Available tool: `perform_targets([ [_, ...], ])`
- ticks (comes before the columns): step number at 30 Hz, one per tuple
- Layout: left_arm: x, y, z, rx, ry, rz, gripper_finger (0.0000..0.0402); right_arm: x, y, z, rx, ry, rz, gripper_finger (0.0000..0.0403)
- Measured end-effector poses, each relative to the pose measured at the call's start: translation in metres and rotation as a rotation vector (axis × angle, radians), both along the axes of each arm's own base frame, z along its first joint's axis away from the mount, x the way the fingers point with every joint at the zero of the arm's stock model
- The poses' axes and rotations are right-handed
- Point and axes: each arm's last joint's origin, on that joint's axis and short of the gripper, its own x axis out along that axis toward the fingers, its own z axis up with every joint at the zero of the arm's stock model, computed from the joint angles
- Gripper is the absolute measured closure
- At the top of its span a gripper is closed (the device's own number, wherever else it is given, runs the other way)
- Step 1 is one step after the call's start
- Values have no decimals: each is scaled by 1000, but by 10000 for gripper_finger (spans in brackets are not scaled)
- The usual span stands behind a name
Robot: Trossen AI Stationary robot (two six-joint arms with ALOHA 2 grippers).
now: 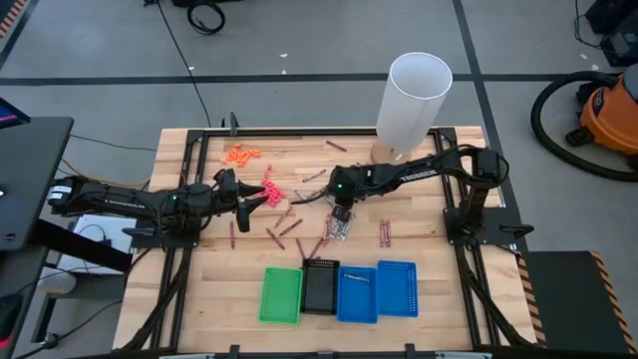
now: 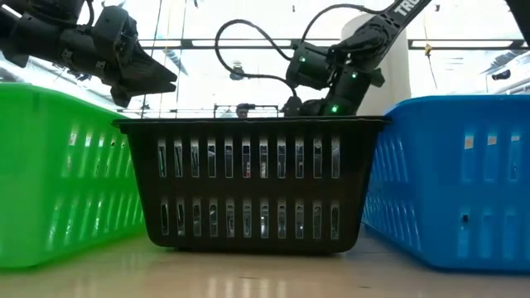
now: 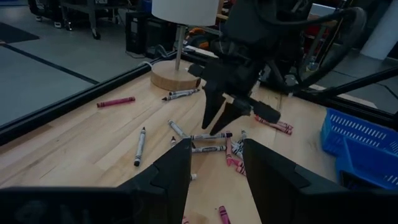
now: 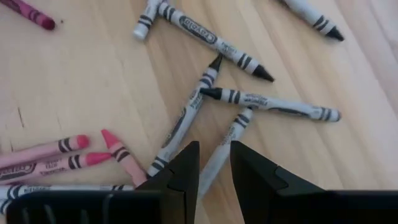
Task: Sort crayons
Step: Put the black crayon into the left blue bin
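Many crayons lie scattered on the wooden table (image 1: pixel 419 254): grey and maroon ones mid-table (image 1: pixel 289 227), a pink-red pair (image 1: pixel 385 232), and a maroon one at the far side (image 1: pixel 336 146). My right gripper (image 1: pixel 341 214) points down over a small heap of grey crayons (image 4: pixel 267 102). Its fingers (image 4: pixel 214 165) are narrowly open, with one grey crayon (image 4: pixel 229 138) running between them. My left gripper (image 1: pixel 249 199) is open and empty, above the table left of the heap. It looks toward my right gripper (image 3: pixel 214 127). My right gripper comes from above, pointing down, with one finger on either side of the grey crayon's middle (image 4: pixel 219 155). The crayon lies flat on the table. I cannot tell whether the fingers touch it.
Green (image 1: pixel 281 295), black (image 1: pixel 321 287) and two blue trays (image 1: pixel 358 294) (image 1: pixel 397 289) stand in a row at the near edge. A white-shaded lamp (image 1: pixel 414 95) stands at the far right. Orange bits (image 1: pixel 240 154) and pink-red bits (image 1: pixel 271 189) lie at the far left.
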Motion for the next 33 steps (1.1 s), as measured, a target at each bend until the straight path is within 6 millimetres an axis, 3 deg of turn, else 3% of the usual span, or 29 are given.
perform_targets([
  [9,0,0,0,-3,3,1,244,3,-1,-20,7,45,-39,304],
  [15,0,0,0,-3,3,1,244,3,-3,-19,8,45,-47,311],
  [24,0,0,0,-3,4,1,244,2,-7,-19,19,43,-61,377],
  [33,0,0,-1,-19,-2,4,244,-6,-9,-6,-35,52,-91,370],
])
